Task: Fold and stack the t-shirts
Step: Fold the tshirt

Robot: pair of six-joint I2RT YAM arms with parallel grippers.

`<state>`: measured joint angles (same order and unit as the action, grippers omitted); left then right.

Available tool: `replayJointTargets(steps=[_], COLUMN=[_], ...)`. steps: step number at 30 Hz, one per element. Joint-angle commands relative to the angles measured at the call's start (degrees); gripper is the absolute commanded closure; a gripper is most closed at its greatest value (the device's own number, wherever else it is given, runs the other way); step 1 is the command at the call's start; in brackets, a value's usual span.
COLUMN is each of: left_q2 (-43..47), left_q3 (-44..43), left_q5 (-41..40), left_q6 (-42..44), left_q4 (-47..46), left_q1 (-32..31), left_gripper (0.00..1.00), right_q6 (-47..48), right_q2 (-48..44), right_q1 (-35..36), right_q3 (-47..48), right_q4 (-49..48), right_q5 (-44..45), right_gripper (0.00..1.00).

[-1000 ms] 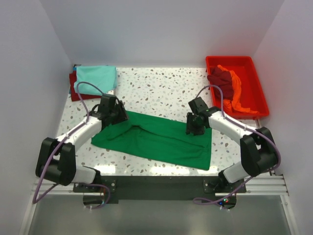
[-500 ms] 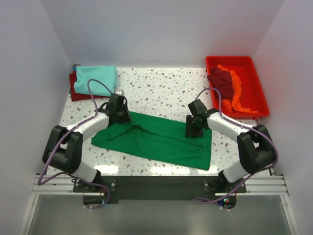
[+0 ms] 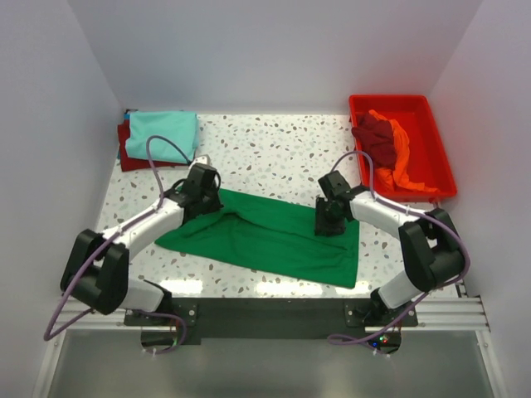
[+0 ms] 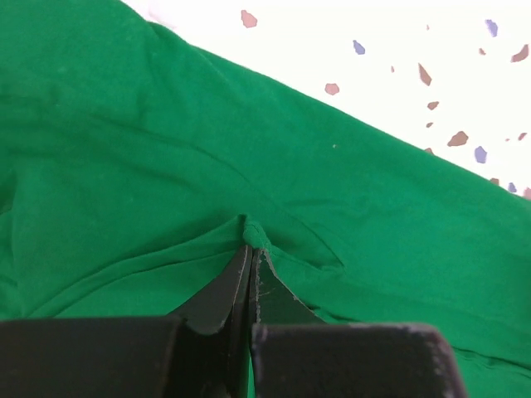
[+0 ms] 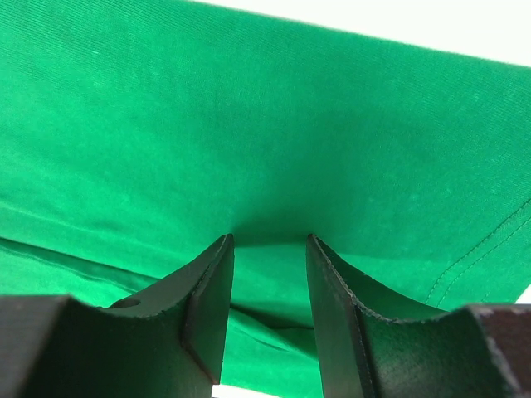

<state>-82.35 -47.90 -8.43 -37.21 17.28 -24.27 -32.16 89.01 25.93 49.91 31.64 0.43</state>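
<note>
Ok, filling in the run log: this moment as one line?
left gripper: shut on green t-shirt | right gripper: open, on same shirt

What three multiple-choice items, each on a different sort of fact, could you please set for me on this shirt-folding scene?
1. On the table, where does the light teal shirt lie?
A. at the near right corner
B. at the far left corner, on a dark red shirt
C. spread in the middle

2. What colour is the spread shirt in the middle of the table?
A. orange
B. white
C. bright green

3. What is the left gripper doing?
A. shut on a pinch of the spread shirt
B. standing wide open above bare table
C. gripping the light teal shirt

Answers:
1 B: the top view shows teal lying over dark red in that corner.
2 C: the cloth is green in all three views.
3 A: the left wrist view shows the jaws pressed together with a green fold at their tips.
</note>
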Motion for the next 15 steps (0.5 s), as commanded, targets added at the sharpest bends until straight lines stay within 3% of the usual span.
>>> replayJointTargets(steps=[1, 15], left_q2=[6.74, 14.66], left_q3=[2.45, 11.33], left_q5=[-6.77, -6.08], left_q6=[-4.7, -14.55], left_q4=[2.14, 6.18], left_q1=[-1.65, -7.8], left_gripper=[1.0, 1.0], right_q6=[-0.53, -0.18], right_q2=[0.99, 3.89], right_q1=[0.08, 0.08], right_q3=[-1.04, -1.48], right_q4=[-1.75, -2.9], right_q5=[-0.34, -0.34], right_gripper=[0.56, 0.57])
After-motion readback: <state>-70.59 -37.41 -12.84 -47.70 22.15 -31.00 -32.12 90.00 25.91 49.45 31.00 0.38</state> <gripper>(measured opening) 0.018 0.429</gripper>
